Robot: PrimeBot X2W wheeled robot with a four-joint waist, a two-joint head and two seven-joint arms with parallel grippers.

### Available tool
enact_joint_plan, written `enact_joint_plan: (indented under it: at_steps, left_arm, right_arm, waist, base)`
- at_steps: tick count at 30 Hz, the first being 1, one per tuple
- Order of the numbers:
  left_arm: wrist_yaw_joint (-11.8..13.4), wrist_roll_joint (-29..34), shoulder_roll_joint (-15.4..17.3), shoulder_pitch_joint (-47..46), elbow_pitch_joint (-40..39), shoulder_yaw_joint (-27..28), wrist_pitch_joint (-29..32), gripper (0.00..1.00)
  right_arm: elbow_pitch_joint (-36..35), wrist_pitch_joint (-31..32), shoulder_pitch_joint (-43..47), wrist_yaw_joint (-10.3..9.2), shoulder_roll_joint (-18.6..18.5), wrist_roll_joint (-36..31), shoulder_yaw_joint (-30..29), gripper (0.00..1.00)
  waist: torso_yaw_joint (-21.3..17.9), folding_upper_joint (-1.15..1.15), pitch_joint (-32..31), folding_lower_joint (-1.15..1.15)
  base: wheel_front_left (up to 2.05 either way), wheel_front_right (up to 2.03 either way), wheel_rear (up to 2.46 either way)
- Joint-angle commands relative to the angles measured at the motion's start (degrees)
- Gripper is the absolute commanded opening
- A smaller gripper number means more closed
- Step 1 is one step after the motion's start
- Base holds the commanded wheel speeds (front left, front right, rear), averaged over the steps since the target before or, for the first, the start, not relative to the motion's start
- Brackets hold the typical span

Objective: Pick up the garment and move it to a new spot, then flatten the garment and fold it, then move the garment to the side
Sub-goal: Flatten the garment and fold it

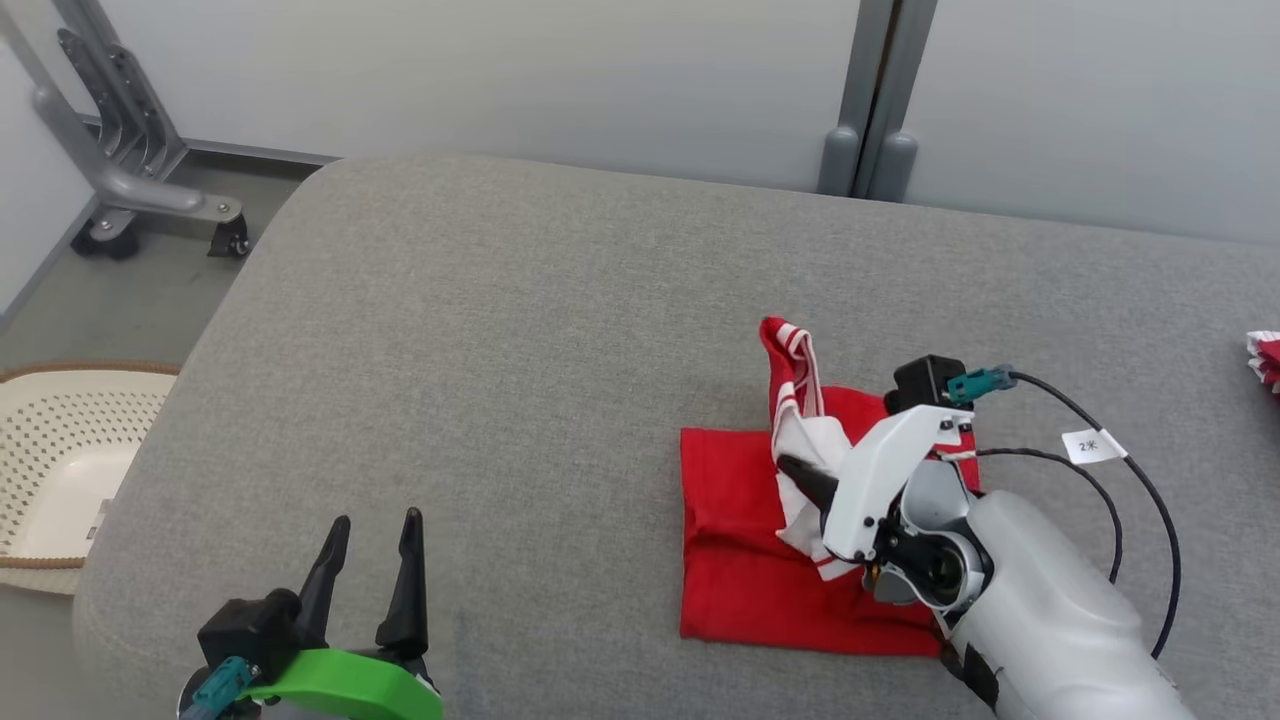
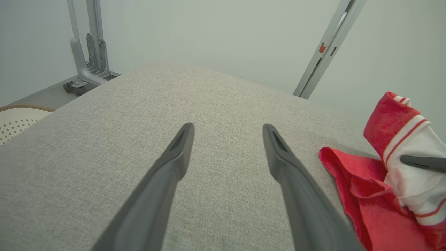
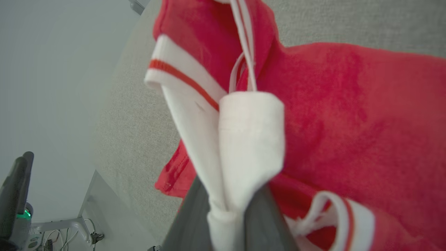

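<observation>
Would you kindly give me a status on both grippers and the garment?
Left gripper open over grey upholstered surface. Right gripper shut on white striped trim of red cloth garment, fold raised. Cream perforated basket well left, out of the way.

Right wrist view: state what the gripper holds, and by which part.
The right gripper pinches the garment by its white fold, bunched between its jaws; the red body lies on the grey cushion. The left gripper is open, holding nothing.
</observation>
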Motion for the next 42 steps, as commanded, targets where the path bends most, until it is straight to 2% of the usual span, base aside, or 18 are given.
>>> enact_joint_plan:
  at_steps: [1, 5, 11, 15, 18, 23, 29, 32, 38, 39, 40, 42]
  left_arm:
    - [-0.03, -0.09, 0.16, -0.88, 0.21, 0.17, 0.03, 1.0]
    - [-0.03, 0.06, 0.15, -0.88, 0.3, 0.56, 0.03, 1.0]
    - [-0.03, 0.29, -0.04, -1.0, 0.36, 0.2, 0.04, 1.0]
    - [-0.04, 0.44, -0.1, -0.34, 0.31, 0.44, 0.03, 1.0]
    - [-0.04, 0.52, -0.04, 0.29, 0.37, 0.56, 0.03, 1.0]
    - [-0.04, 0.73, 0.14, 0.79, -0.04, 0.91, 0.04, 1.0]
    - [-0.04, 0.83, 0.46, 0.89, -0.66, 1.18, 0.03, 1.0]
    - [-0.04, 1.0, 0.58, 0.94, -0.85, 1.14, 0.03, 1.0]
    - [-0.04, 0.91, 0.87, 0.33, -0.75, 0.64, 0.03, 1.0]
    - [-0.04, 0.81, 0.95, 0.12, -0.69, 0.51, 0.03, 1.0]
    - [-0.04, 0.73, 0.98, -0.06, -0.65, 0.5, 0.03, 1.0]
    - [-0.04, 0.54, 0.96, -0.45, -0.59, 0.34, 0.03, 1.0]
  right_arm:
    - [0.75, 0.06, -0.71, 0.01, 0.29, 0.48, 0.56, 1.0]
    - [1.86, -1.2, -1.2, 0.01, 0.79, 1.51, 2.21, 1.0]
    - [-2.99, -5.15, -1.58, 0.01, 1.34, 7.14, 3.78, 1.0]
    - [-10.16, -9.3, -0.33, 0.01, -1.27, 11.2, 4.0, 1.0]
    - [-16.71, -13.79, 1.42, 0.01, -4.79, 13.78, 2.87, 1.0]
    - [-22.12, -20.81, 4.22, 0.01, -11.32, 12.48, -0.19, 1.0]
    - [-18.98, -27.31, 9.16, 0.01, -16.82, 8.65, -6.51, 1.0]
    - [-16.02, -27.82, 10.32, 0.01, -16.35, 7.66, -7.95, 1.0]
    - [-9.94, -25.24, 9.86, 0.01, -11.72, 10.39, -9.65, 1.0]
    - [-9.0, -24.1, 9.34, 0.01, -11.01, 11.33, -9.35, 0.42]
    - [-8.31, -22.76, 8.97, 0.01, -10.35, 12.63, -9.01, 0.0]
    - [-6.55, -19.37, 8.59, 0.01, -8.97, 16.27, -8.76, 0.0]
  waist:
    - [0.83, 0.0, 0.48, 0.0]
    - [0.28, 0.0, 0.6, 0.0]
    - [-1.52, 0.0, 0.17, 0.0]
    - [-2.86, 0.0, -0.37, 0.0]
    - [-4.0, 0.0, -0.9, 0.0]
    - [-5.48, 0.0, -1.41, 0.0]
    - [-6.48, 0.0, -1.67, 0.0]
    - [-6.64, 0.0, -1.53, 0.0]
    - [-6.21, 0.0, -1.04, 0.0]
    - [-5.93, 0.0, -0.89, 0.0]
    - [-5.69, 0.0, -0.77, 0.0]
    - [-5.03, 0.0, -0.52, 0.0]
  base:
    - [0.0, 0.0, 0.0]
    - [0.0, 0.0, 0.0]
    - [0.0, 0.0, 0.0]
    - [0.0, 0.0, 0.0]
    - [0.0, 0.0, 0.0]
    - [0.0, 0.0, 0.0]
    - [0.0, 0.0, 0.0]
    - [0.0, 0.0, 0.0]
    - [0.0, 0.0, 0.0]
    - [0.0, 0.0, 0.0]
    - [0.0, 0.0, 0.0]
    - [0.0, 0.0, 0.0]
